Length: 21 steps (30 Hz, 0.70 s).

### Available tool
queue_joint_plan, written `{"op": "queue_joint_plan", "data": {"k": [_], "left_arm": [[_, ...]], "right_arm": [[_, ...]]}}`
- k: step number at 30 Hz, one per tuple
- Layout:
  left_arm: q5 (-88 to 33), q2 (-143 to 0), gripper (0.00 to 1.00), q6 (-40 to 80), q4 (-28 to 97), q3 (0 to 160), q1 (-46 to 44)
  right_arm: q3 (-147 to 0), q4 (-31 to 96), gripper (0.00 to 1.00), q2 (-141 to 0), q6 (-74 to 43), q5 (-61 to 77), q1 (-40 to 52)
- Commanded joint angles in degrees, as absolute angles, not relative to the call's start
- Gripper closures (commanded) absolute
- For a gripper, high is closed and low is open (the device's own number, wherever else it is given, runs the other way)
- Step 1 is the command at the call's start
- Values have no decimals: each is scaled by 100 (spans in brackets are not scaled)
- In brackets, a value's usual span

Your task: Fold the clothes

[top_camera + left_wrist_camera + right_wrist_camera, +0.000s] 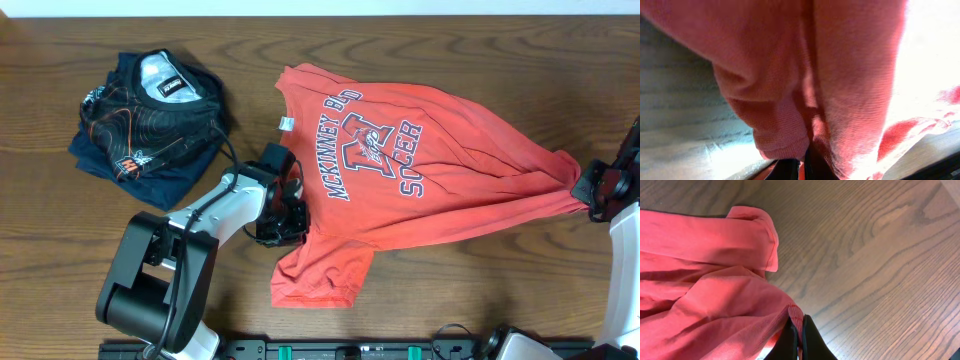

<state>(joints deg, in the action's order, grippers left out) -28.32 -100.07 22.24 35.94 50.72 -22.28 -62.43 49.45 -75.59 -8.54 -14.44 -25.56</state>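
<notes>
Left wrist view, closest: left gripper [801, 169] was clenched on a thick fold of the coral-red T-shirt [850, 90], and cloth filled nearly the whole frame. Right wrist view: right gripper [799, 326] was clenched too, pinching a thin hemmed edge of the shirt well above the bare wood table [880, 255], with a loose turned-over hem flap just beside it. From overhead the shirt lay print side up across the middle and right of the table. Its near sleeve pointed toward the robot, the collar sat on the far left, and the hem end was gathered into a point at the right claw by the right table edge. The left claw gripped the shirt's left edge between collar and near sleeve. Judged step: stretching the shirt flat before the first fold. To do it well, both pinches should hold firm and pull apart evenly and low, since long creases ran toward the bunched right end. The left grip looked bulky, so it might take extra layers. Farthest, at the far left: a dark navy garment [150, 110], folded, well apart from the shirt. Best not to drag cloth that way.
</notes>
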Motion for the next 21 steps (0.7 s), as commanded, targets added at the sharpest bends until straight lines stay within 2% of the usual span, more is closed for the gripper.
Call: {"op": "queue_joint_plan", "data": {"k": [1,13,21], "left_arm": [[-2591,-9878,94,1905,3607,5172,-2165],[-1959,-8053,94,1693,3701,5242,-1931],[-1959,-7671,94,1697,3846,5242,-1931]], "right_arm": [[-6331,4943,99,-7583,-805,-1347,-2587],[-6331,4939,99,-7588,-808,-1297,-2587],[-6331,4928,99,-7588,-808,-1236,-2587]]}}
